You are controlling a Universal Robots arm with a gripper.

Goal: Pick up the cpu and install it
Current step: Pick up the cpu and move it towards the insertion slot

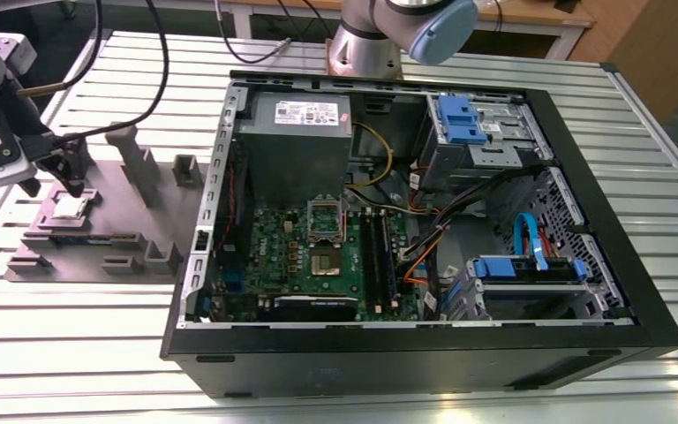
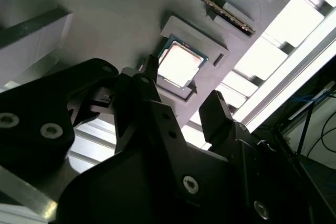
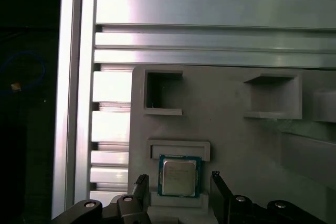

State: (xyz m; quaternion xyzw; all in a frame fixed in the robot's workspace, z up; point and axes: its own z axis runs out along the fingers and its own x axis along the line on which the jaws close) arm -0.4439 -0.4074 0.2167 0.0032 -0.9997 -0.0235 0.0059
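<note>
The cpu (image 1: 71, 208) is a small square chip with a silver top. It lies flat in a shallow pocket of the grey holder block (image 1: 116, 221) at the exterior view's left. My gripper (image 1: 56, 188) hangs just above it, open, with one dark finger on each side of the chip. In the first wrist view the cpu (image 3: 179, 176) sits between the two fingertips (image 3: 140, 182), which stand apart from its edges. The second wrist view shows the cpu (image 2: 180, 64) in its raised frame beyond the black fingers (image 2: 215, 106). Nothing is held.
An open computer case (image 1: 621, 291) lies on the slatted aluminium table (image 1: 103, 336), to the exterior view's right of the block. Inside are a green motherboard (image 1: 315, 256), a grey power-supply box (image 1: 297, 124), blue drive bays (image 1: 463, 119) and cables. Upright posts (image 1: 127, 155) rise from the block.
</note>
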